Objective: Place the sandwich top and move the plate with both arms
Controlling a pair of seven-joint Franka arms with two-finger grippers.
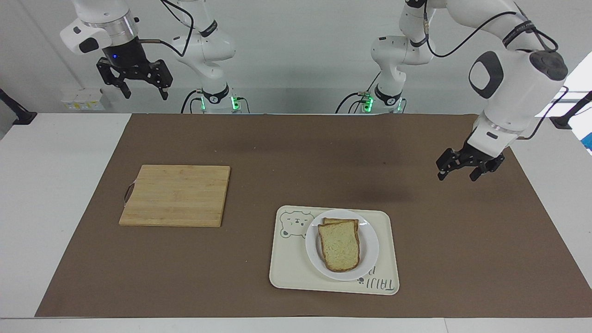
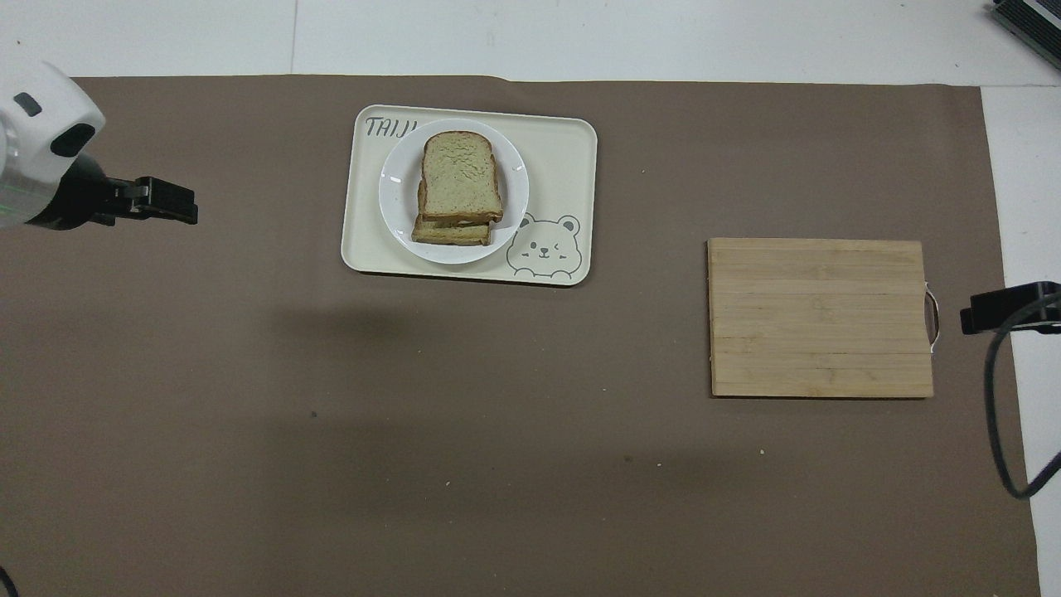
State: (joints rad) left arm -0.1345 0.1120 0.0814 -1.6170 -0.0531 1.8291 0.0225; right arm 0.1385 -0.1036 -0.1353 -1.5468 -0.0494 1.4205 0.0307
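The sandwich top [image 1: 339, 247] lies on a lower bread slice [image 1: 340, 221] on the white plate [image 1: 371, 249]; it also shows in the overhead view [image 2: 461, 174], on the plate [image 2: 515, 186]. The plate sits on a cream tray [image 1: 291, 273]. My left gripper [image 1: 458, 175] is open and empty, raised over the brown mat toward the left arm's end of the table, well apart from the tray; it also shows in the overhead view [image 2: 170, 201]. My right gripper [image 1: 144, 92] is open and empty, waiting high above the right arm's end of the table.
A wooden cutting board [image 1: 175, 194] with a small metal handle lies on the mat toward the right arm's end; it also shows in the overhead view [image 2: 821, 315]. The tray [image 2: 564, 166] bears a bear drawing. A brown mat [image 1: 296, 152] covers most of the table.
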